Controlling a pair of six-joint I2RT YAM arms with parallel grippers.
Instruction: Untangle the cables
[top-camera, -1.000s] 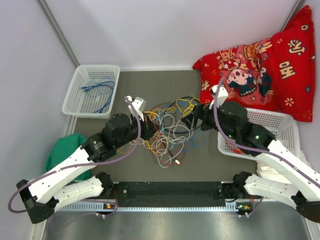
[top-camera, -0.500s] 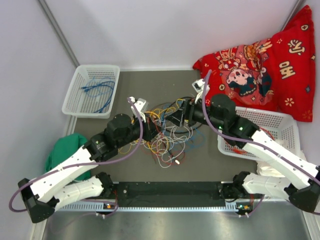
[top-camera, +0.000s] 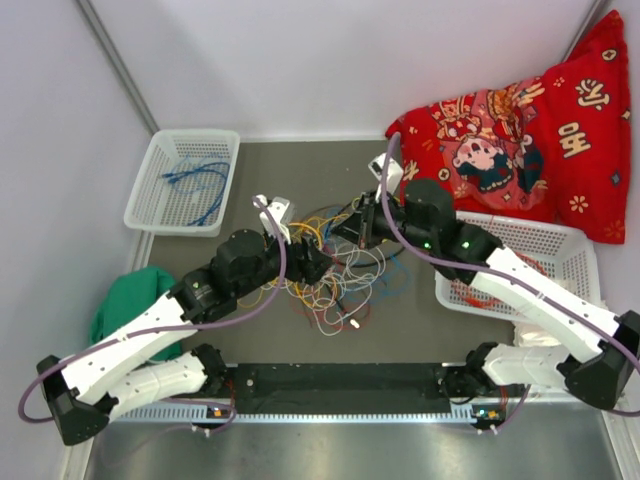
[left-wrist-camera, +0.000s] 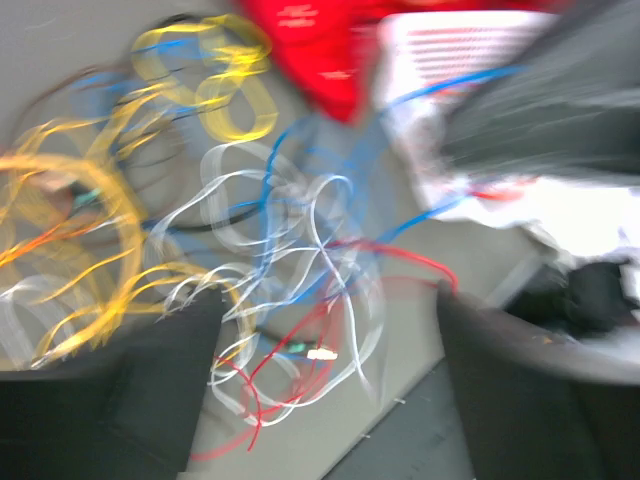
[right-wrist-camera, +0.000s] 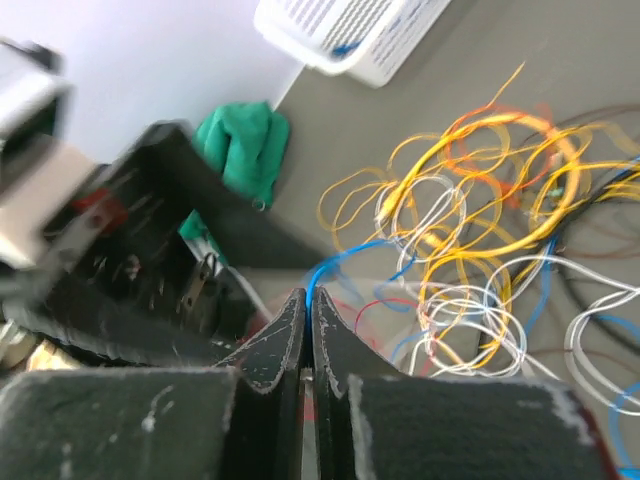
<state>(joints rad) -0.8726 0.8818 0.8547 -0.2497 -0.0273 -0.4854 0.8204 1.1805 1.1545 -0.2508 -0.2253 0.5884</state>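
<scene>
The cables (top-camera: 335, 270) lie as one tangle of yellow, white, blue, red and black loops in the middle of the table. My left gripper (top-camera: 312, 264) is at the tangle's left edge. In the blurred left wrist view it (left-wrist-camera: 330, 340) stands open, with white, red and blue cables (left-wrist-camera: 300, 230) on the table beyond its fingers (left-wrist-camera: 150, 390). My right gripper (top-camera: 345, 228) reaches in from the right over the back of the tangle. It (right-wrist-camera: 308, 296) is shut on a thin blue cable (right-wrist-camera: 340, 262) that curves off toward the yellow and white loops (right-wrist-camera: 480, 230).
A white basket (top-camera: 140, 195) at the back left holds a blue cable (top-camera: 195, 180). A second white basket (top-camera: 575, 240) sits at the right, below a red printed cushion (top-camera: 520, 130). A green cloth (top-camera: 125, 300) lies at the left edge. A black strip (top-camera: 340, 378) runs along the front.
My right arm has swung left over the tangle and its gripper has shut on the blue cable. My left gripper has opened.
</scene>
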